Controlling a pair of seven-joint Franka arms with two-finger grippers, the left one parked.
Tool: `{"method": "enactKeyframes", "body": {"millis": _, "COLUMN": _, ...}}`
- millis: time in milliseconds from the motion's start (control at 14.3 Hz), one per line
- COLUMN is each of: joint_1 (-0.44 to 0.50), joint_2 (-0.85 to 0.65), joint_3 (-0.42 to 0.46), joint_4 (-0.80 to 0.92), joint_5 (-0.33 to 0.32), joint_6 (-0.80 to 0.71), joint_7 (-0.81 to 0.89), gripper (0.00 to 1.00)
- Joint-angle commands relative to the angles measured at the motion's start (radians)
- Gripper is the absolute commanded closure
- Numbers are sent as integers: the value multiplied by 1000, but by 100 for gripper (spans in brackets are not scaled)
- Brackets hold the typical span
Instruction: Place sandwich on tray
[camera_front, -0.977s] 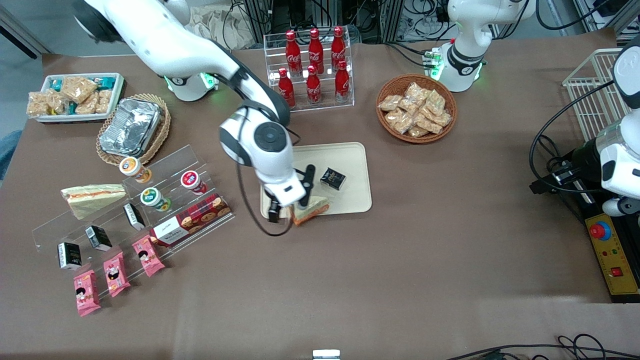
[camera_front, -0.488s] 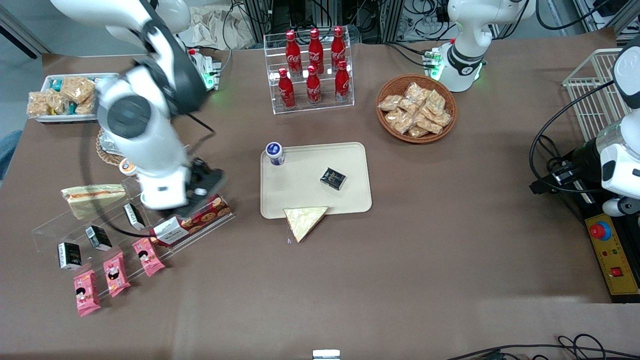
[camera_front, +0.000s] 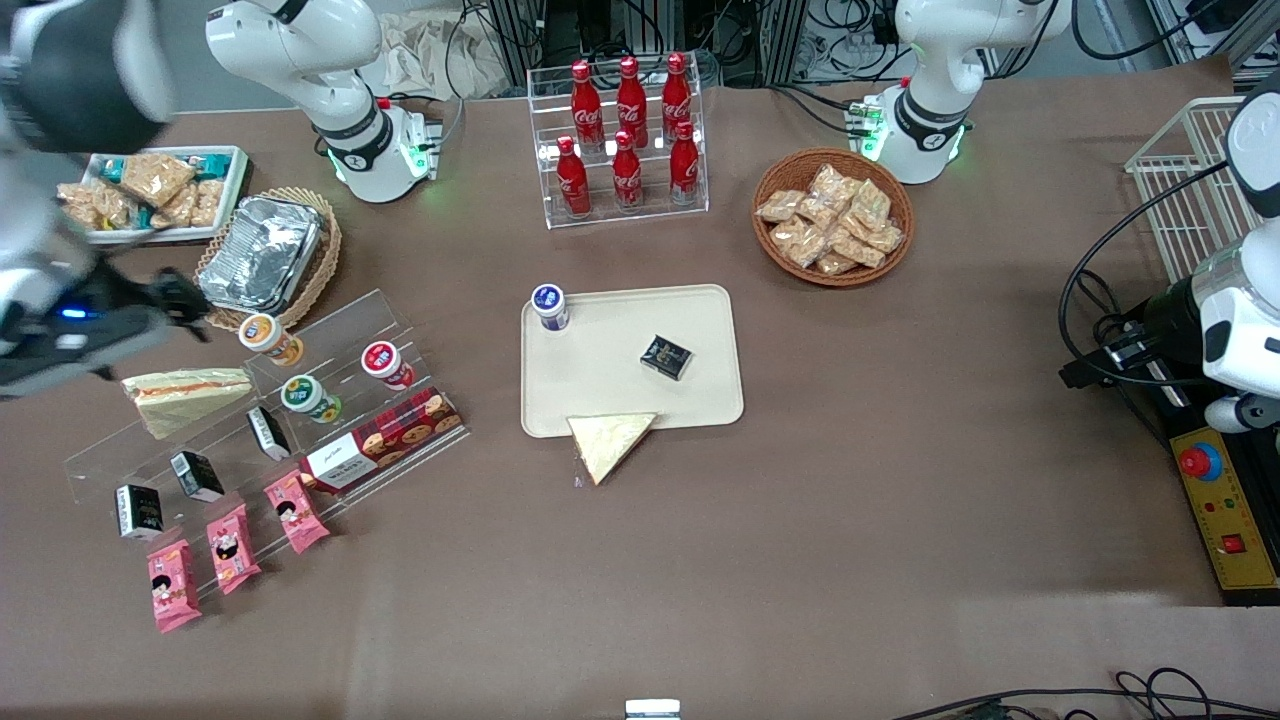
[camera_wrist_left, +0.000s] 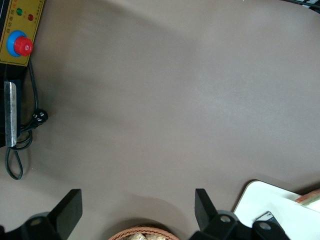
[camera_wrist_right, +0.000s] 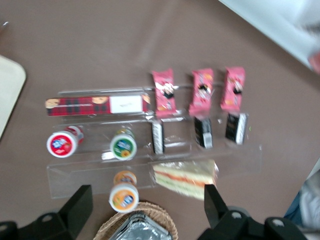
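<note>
From the front, the brown table (camera_front: 760, 560) carries the cream tray (camera_front: 700, 400) near its middle. The sandwich (camera_front: 608, 442) lies flat across the tray's rim nearest the camera: its wide edge is on the tray, its tip points onto the table. On the tray there are also a small black box (camera_front: 666, 357) and a blue-capped cup (camera_front: 550, 306). The gripper (camera_front: 175, 300) is blurred, high above the table at the working arm's end, over the clear stepped rack, well apart from the sandwich. Cables and metal frames fill the room past the table's farther edge.

In the right wrist view, the two fingers (camera_wrist_right: 80, 205) stand wide apart and hold nothing. Under them lie the clear stepped rack (camera_wrist_right: 150, 150) with the longer sandwich wedge (camera_wrist_right: 185, 176), three pink packets (camera_wrist_right: 201, 91) and a red box (camera_wrist_right: 97, 105).

In the left wrist view, mostly bare brown table, with a red stop button (camera_wrist_left: 22, 46).
</note>
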Motion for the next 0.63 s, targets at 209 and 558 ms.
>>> {"method": "enactKeyframes", "body": {"millis": 209, "joint_1": -5, "joint_2": -62, "joint_3": -195, "joint_4": -44, "joint_5": 80, "joint_6": -5, "joint_7": 55, "gripper": 1}}
{"method": "enactKeyframes", "body": {"millis": 558, "joint_1": 0, "joint_2": -68, "joint_3": -197, "joint_4": -38, "joint_5": 80, "joint_6": -57, "joint_7": 196, "gripper": 1}}
